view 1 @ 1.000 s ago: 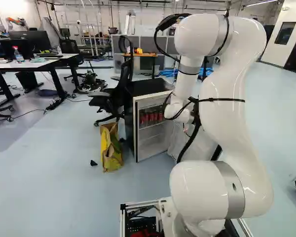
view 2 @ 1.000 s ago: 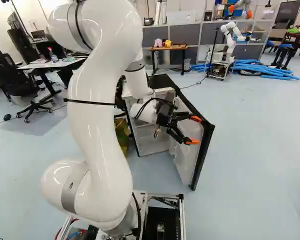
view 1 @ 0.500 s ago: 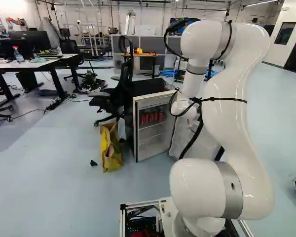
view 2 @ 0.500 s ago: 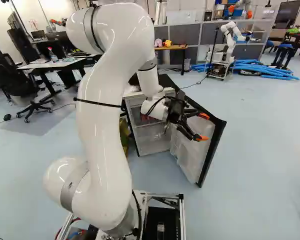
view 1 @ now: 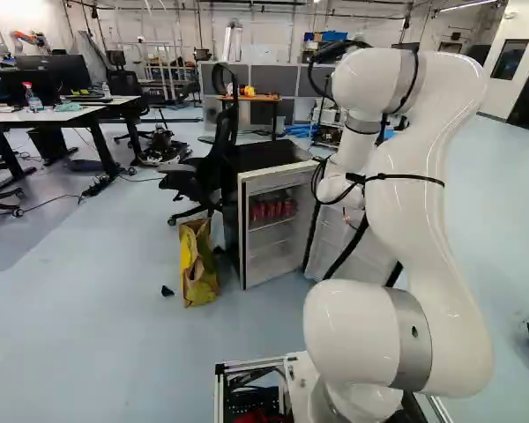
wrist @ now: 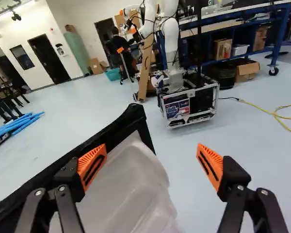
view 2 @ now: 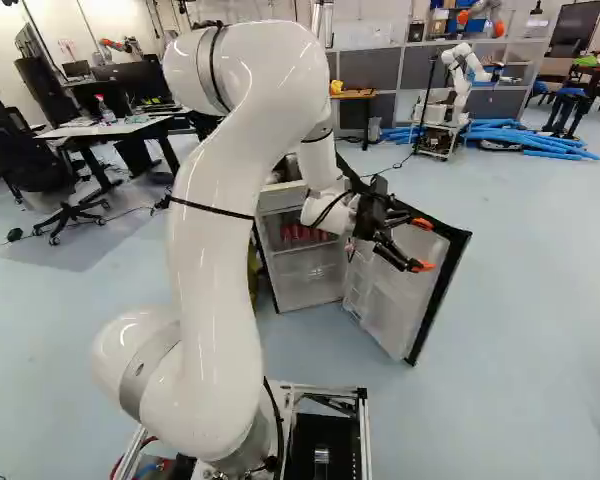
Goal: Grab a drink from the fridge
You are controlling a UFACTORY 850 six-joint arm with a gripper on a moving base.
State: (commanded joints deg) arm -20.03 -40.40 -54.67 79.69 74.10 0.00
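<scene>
Here's my gripper (wrist: pixel 151 163), fingers spread wide by the open door (view 2: pixel 392 300) of the fridge (view 1: pixel 263 157), red cans (view 1: pixel 273 210) sitting inside the fridge, and if I turn in towards them too tightly, a finger could catch that door and drag it closed

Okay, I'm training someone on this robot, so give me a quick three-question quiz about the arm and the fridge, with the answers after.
1. Multiple choice: where are the red cans?
A. On a shelf inside the fridge
B. In the yellow bag
C. On the floor

2. True or false: the fridge door is closed.

3. Fill in one word, "apart" or "together": the two orange pads of the pincer stand ___.

Key:
1. A
2. False; the fridge door stands open.
3. apart
</scene>
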